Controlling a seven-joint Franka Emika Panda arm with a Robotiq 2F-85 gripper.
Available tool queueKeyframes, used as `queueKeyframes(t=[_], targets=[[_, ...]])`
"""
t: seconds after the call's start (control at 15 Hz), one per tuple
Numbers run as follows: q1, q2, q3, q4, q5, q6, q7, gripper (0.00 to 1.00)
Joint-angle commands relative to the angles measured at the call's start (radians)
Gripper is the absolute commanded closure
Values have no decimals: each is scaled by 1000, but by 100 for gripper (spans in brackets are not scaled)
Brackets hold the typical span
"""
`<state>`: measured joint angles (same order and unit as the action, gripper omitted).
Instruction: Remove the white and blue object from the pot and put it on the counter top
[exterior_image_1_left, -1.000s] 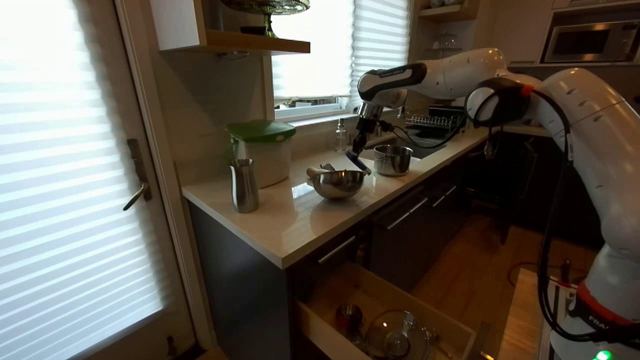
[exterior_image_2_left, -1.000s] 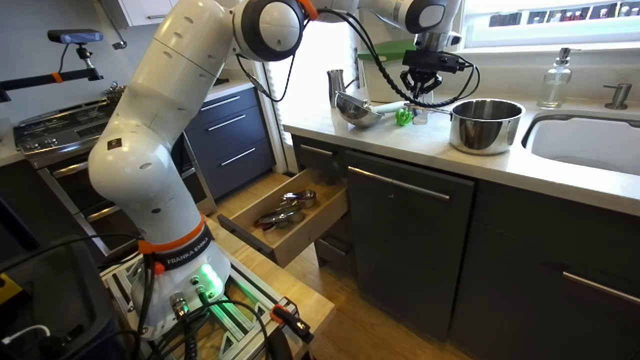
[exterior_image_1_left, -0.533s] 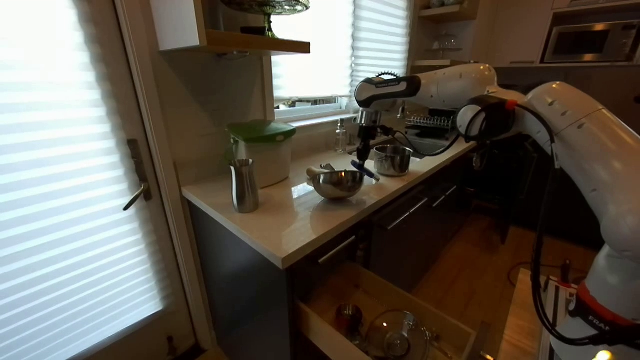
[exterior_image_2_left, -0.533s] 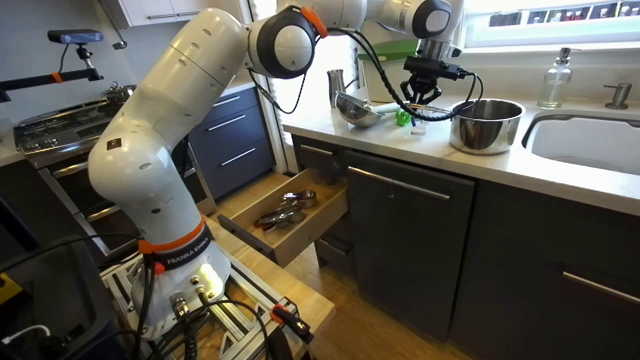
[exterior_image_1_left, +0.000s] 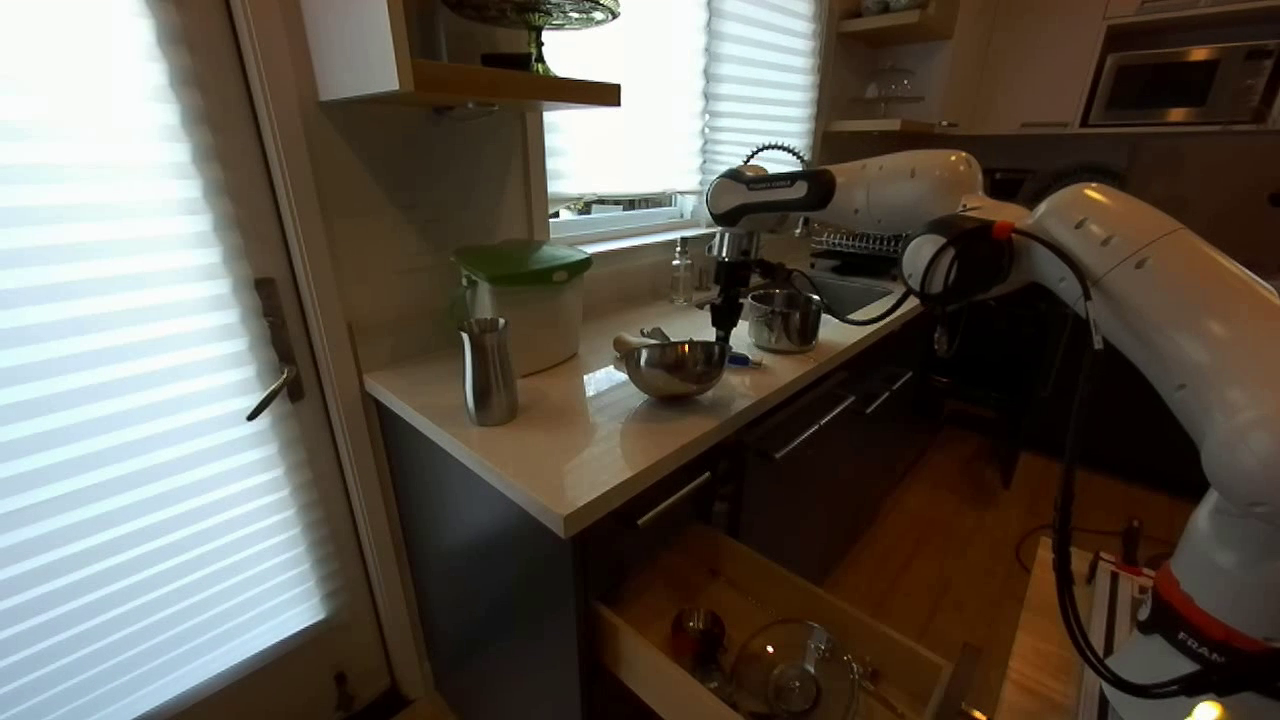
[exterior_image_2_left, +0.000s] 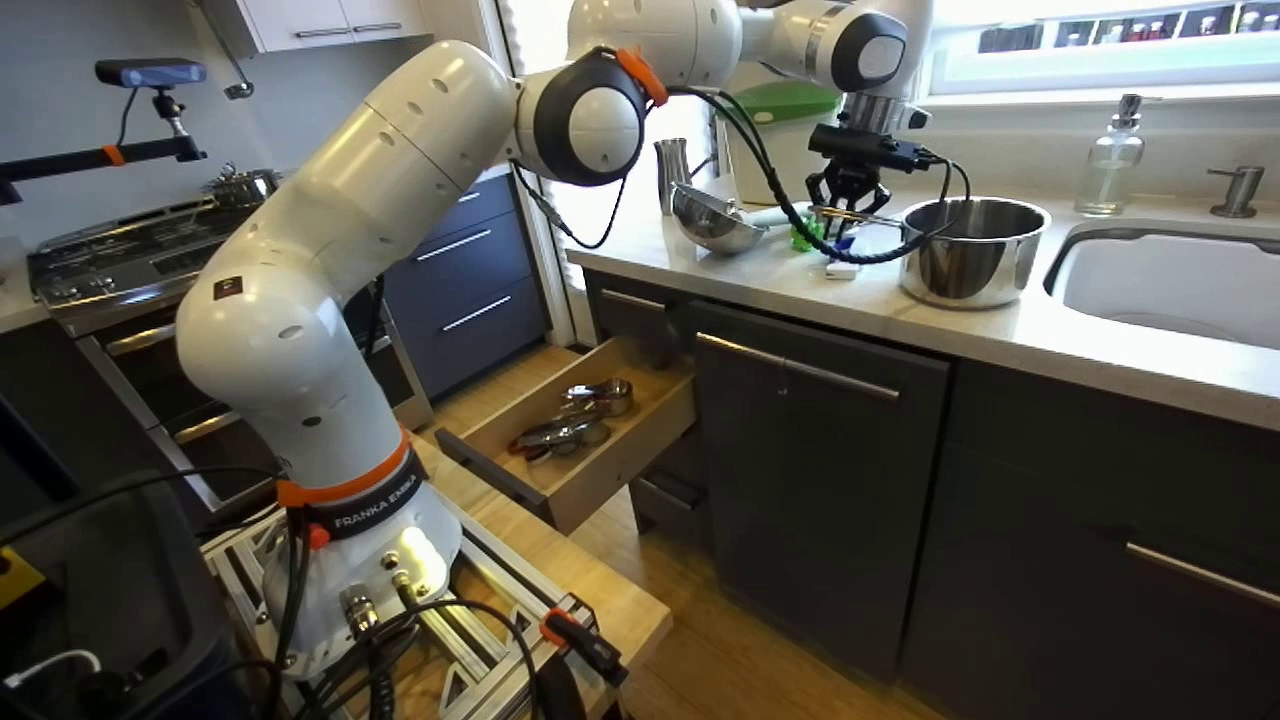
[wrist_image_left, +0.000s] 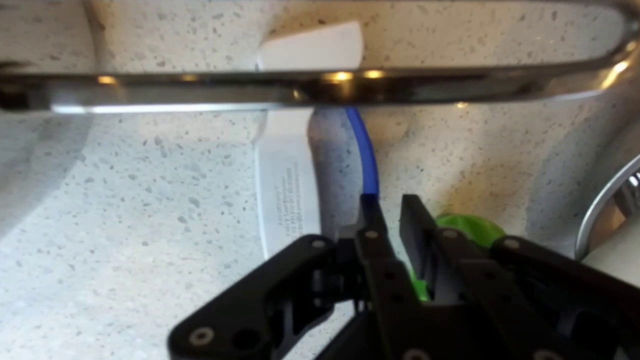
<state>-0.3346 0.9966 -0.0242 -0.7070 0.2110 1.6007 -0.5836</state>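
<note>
Beside the end effector (wrist_image_left: 390, 202) lies the white-and-blue object (wrist_image_left: 287, 182).

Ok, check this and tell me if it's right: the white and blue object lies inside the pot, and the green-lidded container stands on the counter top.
Not right about the place: the wrist view shows the white and blue object on the counter top, not in the pot. The green-lidded container does stand there.

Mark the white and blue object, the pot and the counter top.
White and blue object (wrist_image_left: 286, 185): wrist view, on the printed white part.
Pot (exterior_image_2_left: 968, 271): in an exterior view, on its shiny outer wall.
Counter top (exterior_image_1_left: 563, 470): in an exterior view, on bare surface near its squared corner.
</note>
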Motion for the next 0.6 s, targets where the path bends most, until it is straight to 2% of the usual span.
queueKeyframes(t=[0.0, 0.27, 0.4, 0.47, 0.53], targets=[[-11, 22, 6, 72, 17, -15, 33, 49], [-31, -59, 6, 97, 28, 48, 14, 19], [-45, -100, -19, 117, 8, 91, 34, 4], [-54, -127, -30, 117, 2, 109, 22, 0], [-59, -157, -47, 117, -16, 109, 7, 0]])
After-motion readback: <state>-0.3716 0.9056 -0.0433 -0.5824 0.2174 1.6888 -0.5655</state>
